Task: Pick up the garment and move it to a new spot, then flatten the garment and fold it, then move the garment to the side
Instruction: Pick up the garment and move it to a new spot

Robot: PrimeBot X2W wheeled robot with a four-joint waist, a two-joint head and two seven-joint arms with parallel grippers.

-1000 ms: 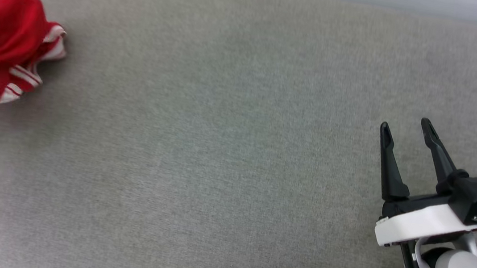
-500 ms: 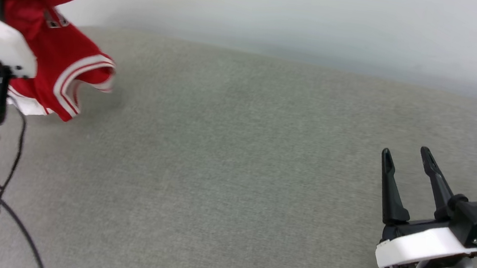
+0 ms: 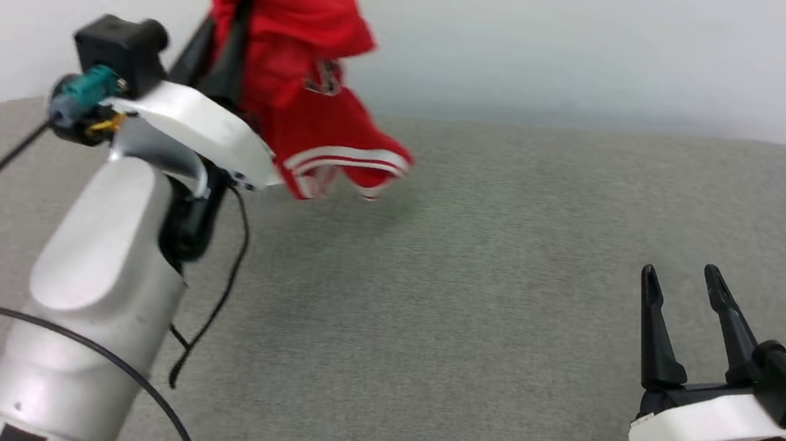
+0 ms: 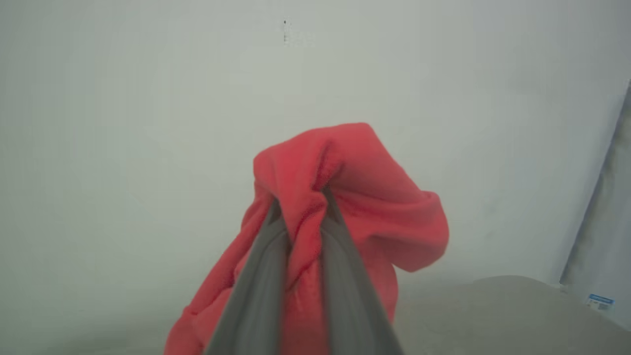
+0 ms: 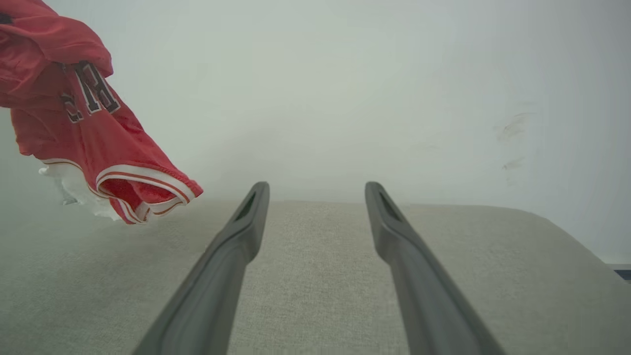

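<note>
The left gripper (image 3: 228, 13) was clenched on a bunched fold of the red jersey (image 3: 304, 92) and held it up in the air over the far left part of the grey fabric-covered surface (image 3: 462, 332), in front of the white wall (image 3: 605, 45). In the left wrist view the two dark fingers (image 4: 261, 276) stood close together with a ridge of red cloth (image 4: 355, 172) pinched between them, and more cloth spilled over the tips and down both sides. The jersey hung crumpled from that grip, draping down toward the right of the gripper. Its red-and-white striped trim (image 3: 341, 159) was the lowest part, near the far edge of the surface, and a soft shadow lay under it. In the right wrist view black letters with white outlines (image 5: 91, 93) showed on the cloth (image 5: 98, 143), a white part (image 5: 74, 190) hung at the bottom beside the trim, and the hem appeared to hang just clear of the surface (image 5: 320, 296). A black cable (image 3: 226, 253) ran loosely down beside the pale left forearm (image 3: 98, 276). The right gripper (image 3: 679, 272) was over the near right corner of the surface, well apart from the jersey. Its fingers (image 5: 231, 256) were spread wide and pointed toward the far edge, with nothing between them.
</note>
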